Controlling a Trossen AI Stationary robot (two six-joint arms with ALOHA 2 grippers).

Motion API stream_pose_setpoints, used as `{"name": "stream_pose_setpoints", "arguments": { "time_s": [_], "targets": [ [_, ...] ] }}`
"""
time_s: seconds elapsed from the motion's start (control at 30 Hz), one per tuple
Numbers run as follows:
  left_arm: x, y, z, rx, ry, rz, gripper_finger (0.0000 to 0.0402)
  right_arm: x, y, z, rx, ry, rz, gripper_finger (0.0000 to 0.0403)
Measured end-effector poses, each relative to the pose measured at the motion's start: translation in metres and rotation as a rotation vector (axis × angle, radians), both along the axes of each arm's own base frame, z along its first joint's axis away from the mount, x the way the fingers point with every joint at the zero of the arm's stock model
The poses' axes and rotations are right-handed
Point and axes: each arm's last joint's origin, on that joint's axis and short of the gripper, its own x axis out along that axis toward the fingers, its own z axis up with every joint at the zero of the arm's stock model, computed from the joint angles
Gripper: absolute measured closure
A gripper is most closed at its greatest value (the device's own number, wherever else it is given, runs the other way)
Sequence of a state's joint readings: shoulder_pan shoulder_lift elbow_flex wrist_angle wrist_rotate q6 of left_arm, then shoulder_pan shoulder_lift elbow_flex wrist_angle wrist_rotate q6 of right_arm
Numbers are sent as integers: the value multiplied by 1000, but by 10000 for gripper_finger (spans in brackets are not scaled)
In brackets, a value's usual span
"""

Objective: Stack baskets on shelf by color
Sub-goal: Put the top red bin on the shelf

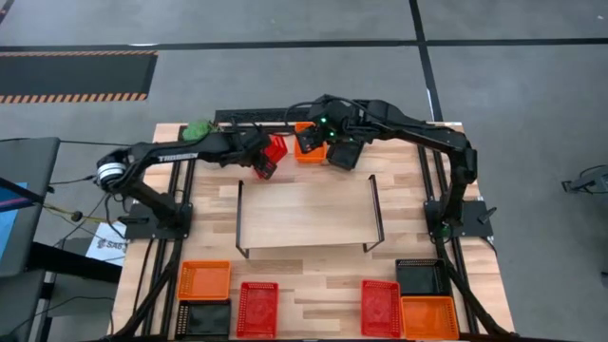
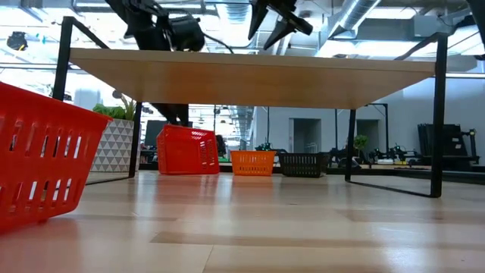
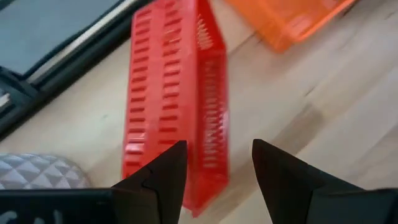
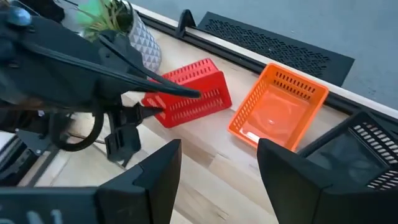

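Note:
A red basket (image 1: 276,152) stands tipped on one side wall on the table behind the shelf (image 1: 309,214); it also shows in the low view (image 2: 187,149). My left gripper (image 3: 217,168) is open, with its fingers on either side of the basket's upper wall (image 3: 208,124). An orange basket (image 1: 309,147) and a black basket (image 1: 344,154) rest flat beside it. My right gripper (image 4: 217,180) is open and empty, above the orange basket (image 4: 277,112). The shelf board is bare. My left gripper comes at the red basket's raised side wall (image 3: 205,180) from above, one finger on each side of it. I cannot tell whether the fingers touch the wall. The basket rests on the table on its lower wall.
Along the near edge lie an orange (image 1: 204,280), a black (image 1: 204,316) and a red basket (image 1: 257,309) on the left, and a red (image 1: 380,307), a black (image 1: 421,277) and an orange basket (image 1: 429,316) on the right. A potted plant (image 1: 197,128) stands at the far left.

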State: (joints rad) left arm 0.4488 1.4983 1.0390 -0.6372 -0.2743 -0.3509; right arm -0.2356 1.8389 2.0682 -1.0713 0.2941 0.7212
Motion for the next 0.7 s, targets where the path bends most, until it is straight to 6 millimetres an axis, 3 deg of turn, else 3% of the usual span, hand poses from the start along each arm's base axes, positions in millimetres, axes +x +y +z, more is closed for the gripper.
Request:
{"name": "stream_pose_setpoints", "arguments": {
  "time_s": [0.2, 0.47, 0.7],
  "targets": [
    [5, 6, -11, 16, 56, 4, 244, 0, 0, 0, -10, 5, 7, 168],
    [4, 7, -13, 36, 74, 20, 382, 0, 0, 0, -17, 10, 14, 168],
    [-2, 10, -17, -12, 77, 72, 399, 0, 0, 0, -30, 20, 31, 168]
  ]
}}
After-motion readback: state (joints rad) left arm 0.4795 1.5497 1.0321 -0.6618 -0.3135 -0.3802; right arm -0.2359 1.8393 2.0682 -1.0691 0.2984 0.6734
